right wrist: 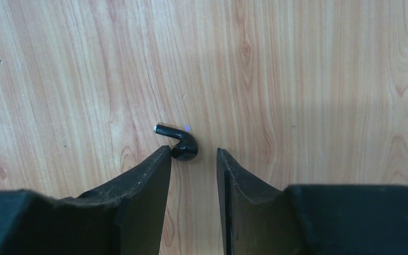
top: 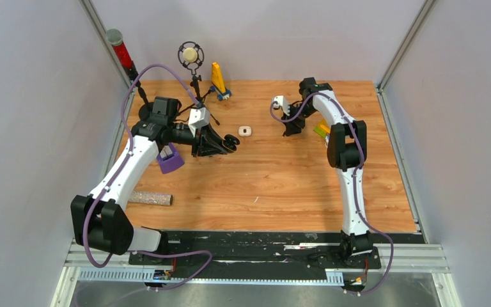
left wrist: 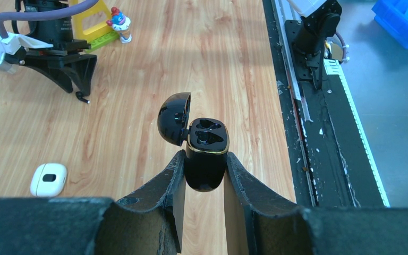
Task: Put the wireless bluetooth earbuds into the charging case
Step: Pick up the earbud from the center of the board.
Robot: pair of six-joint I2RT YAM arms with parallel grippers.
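Left fingers [left wrist: 176, 167] tight on black case [left wrist: 206, 159]; right fingers [right wrist: 159, 162] apart, earbud [right wrist: 183, 144] at one tip.

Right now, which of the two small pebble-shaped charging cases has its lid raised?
The glossy black plastic case, clamped in the left gripper, lid swung back. The white plastic case lies flat on the wooden table.

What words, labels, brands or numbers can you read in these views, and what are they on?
None can be read.
The black case, the white case and the earbud show no print.
The yellow-green item by the right arm in the top view is too small to tell.
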